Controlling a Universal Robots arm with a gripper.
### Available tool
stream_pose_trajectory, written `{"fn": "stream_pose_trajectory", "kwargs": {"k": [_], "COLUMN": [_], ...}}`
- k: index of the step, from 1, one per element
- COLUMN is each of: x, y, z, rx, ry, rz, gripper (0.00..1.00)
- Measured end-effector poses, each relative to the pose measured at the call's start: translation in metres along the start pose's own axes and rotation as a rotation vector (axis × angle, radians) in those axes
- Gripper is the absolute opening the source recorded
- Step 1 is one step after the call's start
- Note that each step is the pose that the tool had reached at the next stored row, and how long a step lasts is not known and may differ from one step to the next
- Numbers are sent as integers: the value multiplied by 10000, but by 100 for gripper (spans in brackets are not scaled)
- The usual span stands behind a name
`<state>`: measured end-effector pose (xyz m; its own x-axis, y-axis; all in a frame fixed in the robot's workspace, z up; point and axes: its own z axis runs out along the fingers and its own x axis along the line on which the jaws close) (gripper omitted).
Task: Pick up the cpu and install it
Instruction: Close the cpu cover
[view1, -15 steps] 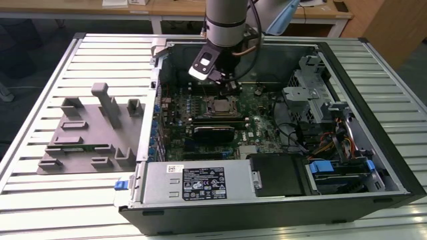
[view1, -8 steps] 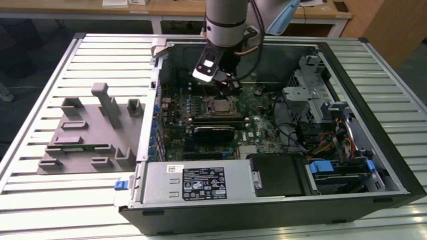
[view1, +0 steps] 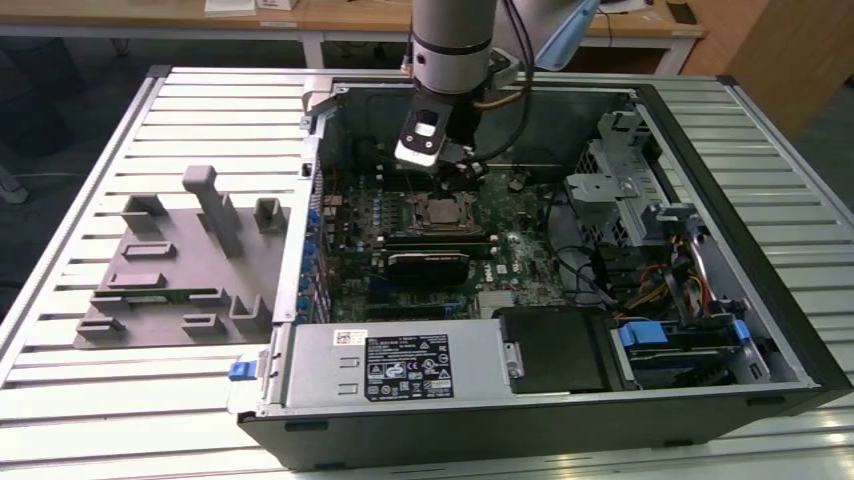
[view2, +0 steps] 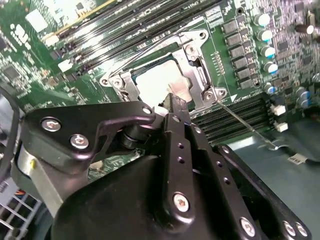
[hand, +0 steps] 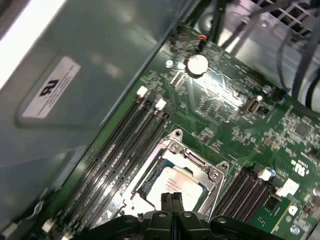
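Note:
The cpu (view1: 441, 211) lies flat inside the square metal-framed socket (view1: 445, 226) on the green motherboard of the open computer case. Its silvery top shows in both wrist views (view2: 152, 82) (hand: 172, 181), framed by the socket bracket (view2: 192, 60) (hand: 200, 167). My gripper (view1: 447, 168) hangs just above the socket's far edge. Its two black fingertips (view2: 176, 104) (hand: 167, 199) are pressed together with nothing between them, so it is shut. They sit over the edge of the cpu and hide part of it.
A black card (view1: 427, 266) sits on the board nearer the camera than the socket. Memory slots (hand: 120, 150) flank the socket. The power supply (view1: 387, 365) and drive bays (view1: 667, 340) fill the case's near side. A grey fixture tray (view1: 174, 270) lies at the exterior view's left.

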<state>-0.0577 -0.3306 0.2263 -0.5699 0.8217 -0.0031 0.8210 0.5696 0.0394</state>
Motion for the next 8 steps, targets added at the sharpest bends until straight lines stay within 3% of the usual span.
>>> {"fn": "stream_pose_trajectory", "kwargs": {"k": [8], "x": [0], "y": [0], "z": [0], "rx": [16], "ry": [21], "rz": [-1281], "gripper": [11]}}
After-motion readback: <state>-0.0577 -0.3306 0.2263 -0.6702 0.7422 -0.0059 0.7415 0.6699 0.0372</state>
